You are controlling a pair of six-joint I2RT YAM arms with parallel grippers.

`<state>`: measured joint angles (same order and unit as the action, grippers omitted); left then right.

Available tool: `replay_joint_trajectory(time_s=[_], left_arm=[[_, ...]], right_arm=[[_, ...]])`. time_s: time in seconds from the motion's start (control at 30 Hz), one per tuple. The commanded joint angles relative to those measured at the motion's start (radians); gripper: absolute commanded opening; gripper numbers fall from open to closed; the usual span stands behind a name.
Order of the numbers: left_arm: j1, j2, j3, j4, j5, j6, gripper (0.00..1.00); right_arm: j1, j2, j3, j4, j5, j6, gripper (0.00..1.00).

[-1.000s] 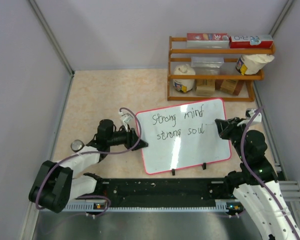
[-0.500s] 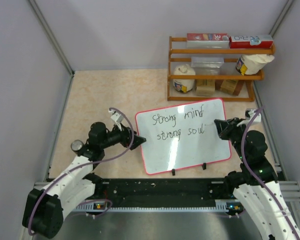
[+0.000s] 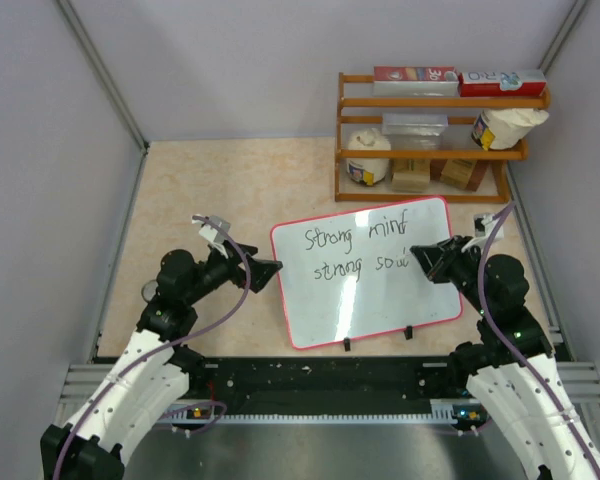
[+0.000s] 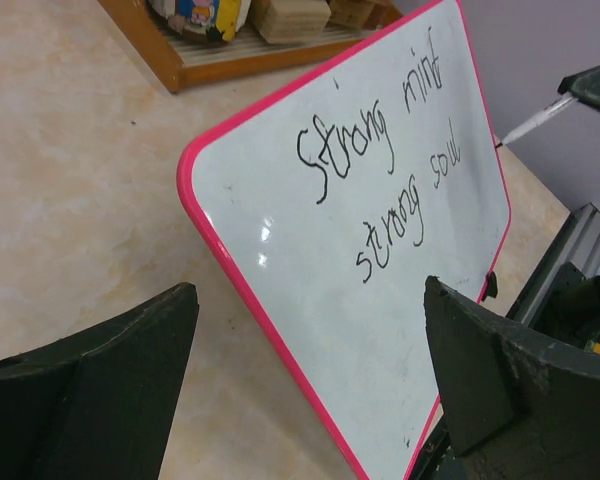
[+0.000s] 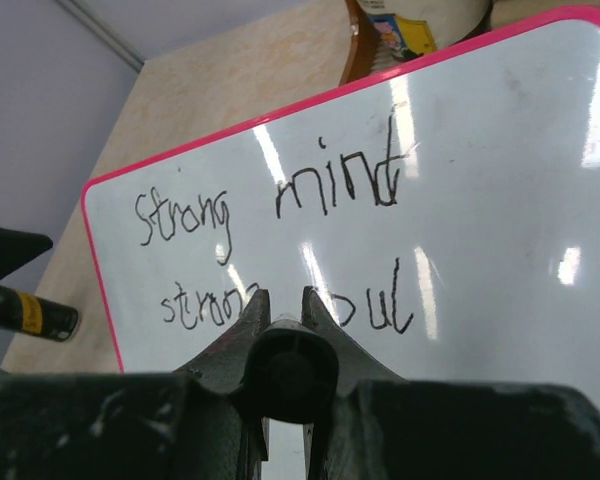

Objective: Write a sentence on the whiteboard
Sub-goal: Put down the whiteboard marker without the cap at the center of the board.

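From the right wrist, the right gripper (image 5: 283, 298) hides the middle of the sentence's (image 5: 335, 185) lower line, and the whiteboard (image 5: 500, 200) runs off the right edge. From the left wrist, the pen (image 4: 540, 112) shows only its tip; the wooden shelf (image 4: 165, 62) is cropped.

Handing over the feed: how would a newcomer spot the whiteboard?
Find the wooden rack at the table's far right. Just in front of it sits the whiteboard: the only glossy white panel with a pink frame, bearing two lines of black handwriting.
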<state>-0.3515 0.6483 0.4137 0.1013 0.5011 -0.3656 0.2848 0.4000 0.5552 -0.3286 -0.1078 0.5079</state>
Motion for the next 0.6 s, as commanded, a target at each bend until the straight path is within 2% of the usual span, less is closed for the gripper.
replay_joint_trajectory(time_s=[0.0, 0.17, 0.3, 0.57], left_arm=[[0.005, -0.068, 0.089, -0.047, -0.093, 0.016, 0.97], [0.003, -0.088, 0.200, -0.098, -0.118, -0.001, 0.97], [0.003, -0.081, 0.287, -0.153, -0.125, 0.001, 0.97], [0.003, -0.087, 0.385, -0.160, -0.108, -0.018, 0.97]], right_arm=[[-0.009, 0.046, -0.004, 0.117, -0.203, 0.056, 0.00], [0.002, 0.155, -0.012, 0.238, -0.325, 0.113, 0.00], [0.072, 0.248, -0.002, 0.321, -0.322, 0.127, 0.00], [0.385, 0.537, 0.130, 0.488, -0.265, 0.116, 0.00]])
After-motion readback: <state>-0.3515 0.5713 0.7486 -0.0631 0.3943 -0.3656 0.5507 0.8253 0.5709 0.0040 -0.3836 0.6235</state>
